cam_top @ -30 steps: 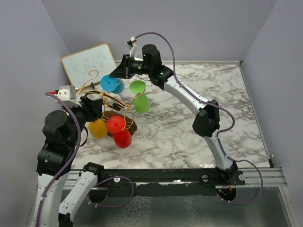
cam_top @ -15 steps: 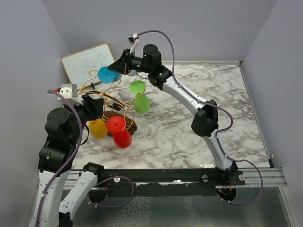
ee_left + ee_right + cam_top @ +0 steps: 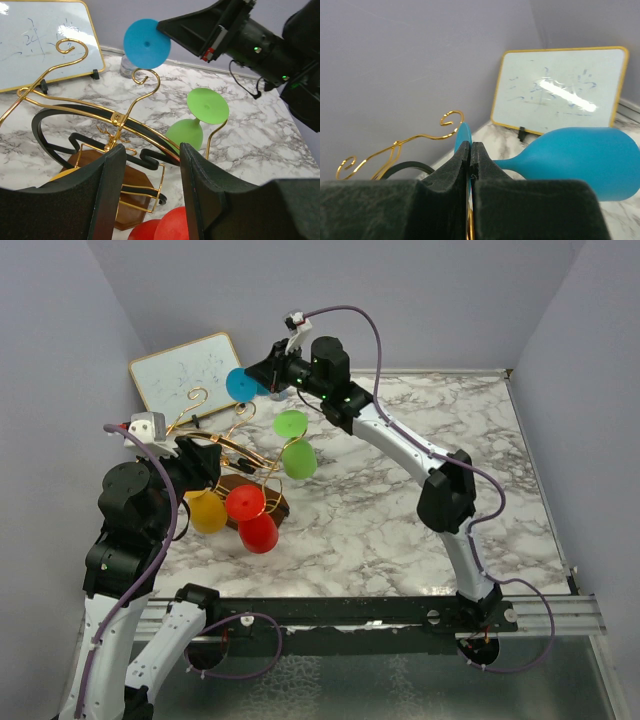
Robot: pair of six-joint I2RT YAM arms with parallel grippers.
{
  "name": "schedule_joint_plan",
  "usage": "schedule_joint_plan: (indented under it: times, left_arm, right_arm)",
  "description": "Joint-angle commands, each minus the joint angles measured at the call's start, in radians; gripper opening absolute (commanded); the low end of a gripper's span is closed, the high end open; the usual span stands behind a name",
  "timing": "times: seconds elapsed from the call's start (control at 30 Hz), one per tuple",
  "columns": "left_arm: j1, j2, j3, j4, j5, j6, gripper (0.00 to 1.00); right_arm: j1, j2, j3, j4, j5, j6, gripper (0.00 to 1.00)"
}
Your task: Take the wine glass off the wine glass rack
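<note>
Pinching the round foot of the blue plastic wine glass (image 3: 590, 160), the right gripper (image 3: 471, 150) held it sideways, apparently just clear of the gold wire rack (image 3: 116, 117) on its brown wooden base. The left gripper (image 3: 150, 155) stood part open short of the rack. Removal looked nearly done; the next move called for carrying the glass rightward over the bare marble table (image 3: 480, 460), away from the yellow-framed whiteboard (image 3: 560, 92) and the lilac wall (image 3: 395, 60).

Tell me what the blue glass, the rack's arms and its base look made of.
The blue wine glass is opaque, evenly coloured, softly sheened: probably plastic. The rack arms are thin, glinting gold wire, likely plated metal. The base is dark brown, satin: looks like wood.
</note>
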Motion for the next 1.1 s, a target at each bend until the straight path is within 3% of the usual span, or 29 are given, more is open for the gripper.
schedule_joint_plan:
  times: [0.0, 0.3, 0.5, 0.6, 0.7, 0.8, 0.93, 1.07]
  left_arm:
    - [-0.007, 0.033, 0.007, 0.067, 0.062, -0.028, 0.50]
    - [-0.006, 0.087, 0.014, 0.225, 0.210, -0.074, 0.51]
    - [-0.007, 0.056, -0.117, 0.673, 0.445, -0.188, 0.63]
    - [-0.007, 0.063, -0.189, 0.917, 0.608, -0.271, 0.64]
    - [-0.007, 0.112, -0.218, 1.063, 0.746, -0.374, 0.64]
    - [-0.008, 0.186, -0.204, 1.080, 0.838, -0.495, 0.63]
    - [-0.011, 0.235, -0.198, 1.044, 0.909, -0.625, 0.63]
    - [-0.018, 0.254, -0.157, 0.910, 0.982, -0.635, 0.65]
  right_arm:
    - [-0.005, -0.243, -0.100, 0.077, 0.147, -0.191, 0.01]
    - [-0.007, -0.543, -0.270, -0.029, 0.203, -0.319, 0.02]
    - [-0.007, -0.818, -0.461, -0.163, 0.122, -0.255, 0.01]
    - [-0.007, -0.955, -0.557, -0.264, 0.044, -0.234, 0.01]
    - [-0.007, -1.076, -0.628, -0.375, -0.039, -0.247, 0.01]
    - [-0.007, -1.194, -0.695, -0.491, -0.077, -0.296, 0.01]
    - [-0.007, -1.304, -0.791, -0.584, -0.015, -0.362, 0.01]
    - [-0.007, -1.362, -0.873, -0.591, 0.002, -0.393, 0.01]
